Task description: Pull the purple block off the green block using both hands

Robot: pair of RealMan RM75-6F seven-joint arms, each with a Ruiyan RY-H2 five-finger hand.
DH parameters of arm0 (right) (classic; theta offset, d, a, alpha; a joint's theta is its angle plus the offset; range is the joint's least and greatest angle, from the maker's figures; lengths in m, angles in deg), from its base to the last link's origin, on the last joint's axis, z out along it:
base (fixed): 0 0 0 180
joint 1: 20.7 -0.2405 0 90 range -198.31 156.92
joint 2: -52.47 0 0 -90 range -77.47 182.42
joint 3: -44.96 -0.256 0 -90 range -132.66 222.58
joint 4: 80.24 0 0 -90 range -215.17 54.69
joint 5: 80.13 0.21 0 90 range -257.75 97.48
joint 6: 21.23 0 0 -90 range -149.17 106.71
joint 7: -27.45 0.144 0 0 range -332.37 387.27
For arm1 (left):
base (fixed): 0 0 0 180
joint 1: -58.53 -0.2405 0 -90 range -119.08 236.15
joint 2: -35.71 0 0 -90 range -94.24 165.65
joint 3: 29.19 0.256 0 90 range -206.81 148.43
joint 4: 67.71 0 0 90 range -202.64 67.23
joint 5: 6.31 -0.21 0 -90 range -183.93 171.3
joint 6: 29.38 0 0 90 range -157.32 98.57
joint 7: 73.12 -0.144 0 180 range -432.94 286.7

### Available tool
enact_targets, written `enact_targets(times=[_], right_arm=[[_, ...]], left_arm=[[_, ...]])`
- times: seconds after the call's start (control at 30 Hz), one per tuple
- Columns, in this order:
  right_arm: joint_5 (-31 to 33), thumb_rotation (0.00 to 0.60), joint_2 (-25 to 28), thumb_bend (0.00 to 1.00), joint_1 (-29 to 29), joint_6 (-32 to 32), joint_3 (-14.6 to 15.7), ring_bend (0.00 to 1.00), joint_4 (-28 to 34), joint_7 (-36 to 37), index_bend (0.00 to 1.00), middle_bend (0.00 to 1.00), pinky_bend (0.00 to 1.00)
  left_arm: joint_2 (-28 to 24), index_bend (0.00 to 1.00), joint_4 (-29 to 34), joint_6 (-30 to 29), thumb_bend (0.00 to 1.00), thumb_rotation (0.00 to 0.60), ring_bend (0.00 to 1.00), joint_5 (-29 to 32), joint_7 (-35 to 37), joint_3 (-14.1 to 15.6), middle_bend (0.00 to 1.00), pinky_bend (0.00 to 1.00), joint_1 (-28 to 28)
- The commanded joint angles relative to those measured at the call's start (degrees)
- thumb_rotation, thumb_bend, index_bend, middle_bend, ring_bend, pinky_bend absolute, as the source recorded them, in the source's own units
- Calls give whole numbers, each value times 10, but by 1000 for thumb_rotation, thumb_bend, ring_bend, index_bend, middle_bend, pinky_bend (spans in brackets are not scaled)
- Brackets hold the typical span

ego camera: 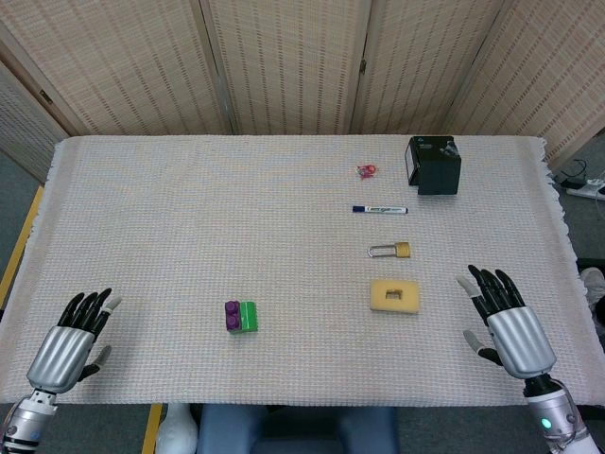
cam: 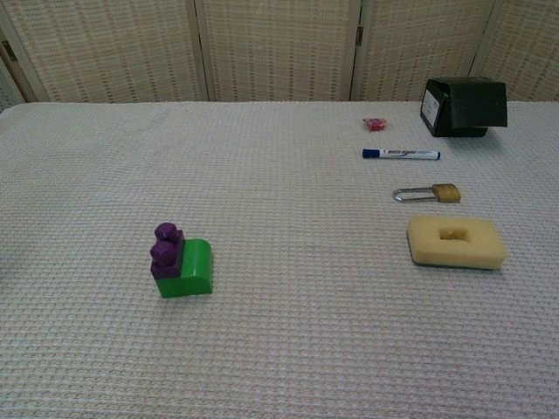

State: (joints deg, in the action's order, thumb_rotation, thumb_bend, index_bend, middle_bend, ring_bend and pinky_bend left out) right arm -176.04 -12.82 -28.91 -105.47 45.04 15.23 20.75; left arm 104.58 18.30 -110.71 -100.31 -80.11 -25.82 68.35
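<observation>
Purple block [cam: 166, 250] sits joined to the green block [cam: 188, 269], on the green block's left side, studs up. The pair rests on the desk [ego camera: 189, 208], left of centre and toward the near edge. Neither hand touches it.

Left hand [ego camera: 72, 340] at the near left corner of the desk, fingers [ego camera: 90, 307] spread and pointing away from the robot, holding nothing. Right hand [ego camera: 506, 322] at the near right edge, fingers likewise apart and empty. Both hands well apart from the blocks; neither shows in the chest view.

White woven cloth covers the desk. Right half, from near to far: yellow sponge [cam: 456, 242] with a rectangular hollow in its top; brass padlock [cam: 428, 193] lying flat, shackle pointing left; blue-capped marker [cam: 401, 154] lying crosswise; small pink-red item [cam: 375, 124], too small to identify; black box [cam: 464, 106] at the far right. Woven folding screens [ego camera: 284, 57] stand behind the desk.
</observation>
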Motion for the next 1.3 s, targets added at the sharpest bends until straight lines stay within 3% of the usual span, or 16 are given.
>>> enact_targets(times=[0.03,0.3,0.53,0.63,0.73,1.03,1.3], right_arm=[[-5,600,-1,366,1,-3,1,0,0,0,0,0,0],[-22,600,7,366,13,-26,9,0,0,11,0,0,0],[-60,600,8,367,13,-38,22,0,0,25,0,0,0],[-65,600,2,366,5,-24,22,0,-3,27,0,0,0],[-66,600,-2,365,-1,-12,23,0,-1,20,0,0,0],[-54,600,-4,366,-2,-11,17,0,-2,22,0,0,0],[-49,600,-1,366,-7,-4,16,0,-3,32,0,0,0]], left_arm=[[1,16,-1,1,443,600,0,-1,2,0,0,0,1],[12,44,-22,-1,443,600,0,-56,50,16,0,0,18],[64,88,-51,-35,393,600,0,-113,157,11,0,0,50],[70,101,-12,14,380,600,0,-82,221,11,0,0,72],[57,104,40,77,375,600,0,-39,240,5,0,0,95],[81,101,111,156,329,600,0,77,131,-42,0,0,123],[136,121,91,188,299,600,0,122,107,-67,0,0,148]])
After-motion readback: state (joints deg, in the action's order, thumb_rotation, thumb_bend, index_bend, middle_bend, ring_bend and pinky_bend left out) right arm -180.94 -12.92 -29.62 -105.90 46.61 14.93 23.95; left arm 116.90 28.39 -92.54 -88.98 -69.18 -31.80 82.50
